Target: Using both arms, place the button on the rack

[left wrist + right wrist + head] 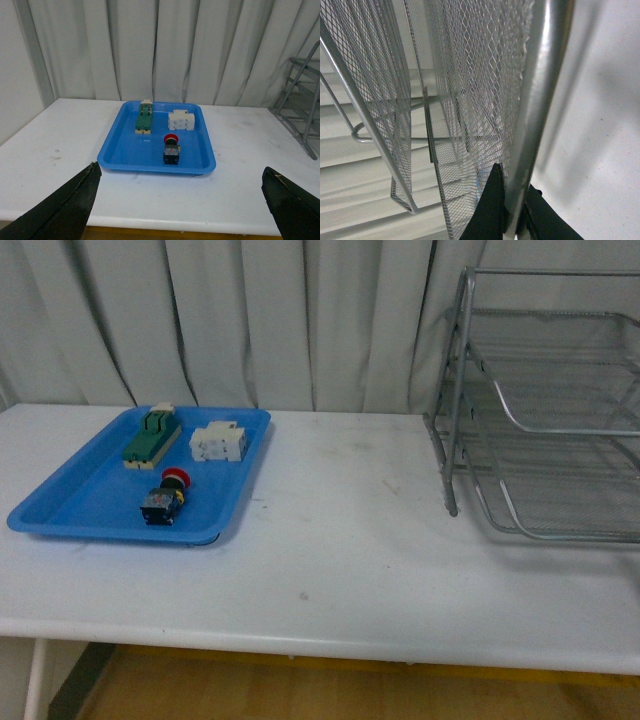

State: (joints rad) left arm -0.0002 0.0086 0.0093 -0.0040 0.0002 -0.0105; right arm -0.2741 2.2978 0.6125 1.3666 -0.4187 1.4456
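- Nothing is done yet: the button (166,496) lies on its side in the blue tray (90,495), near the tray's front edge, at the table's (340,540) left end.
- The rack (545,370) stands at the table's right end, well apart from the button.
- Picking up, carrying across and setting down all remain.
- The left fingers (65,210) are spread wide and hold nothing, hovering short of the tray.
- The right fingers (492,210) flank the rack's frame tube and seem clamped on it, though the view is too close to be sure.
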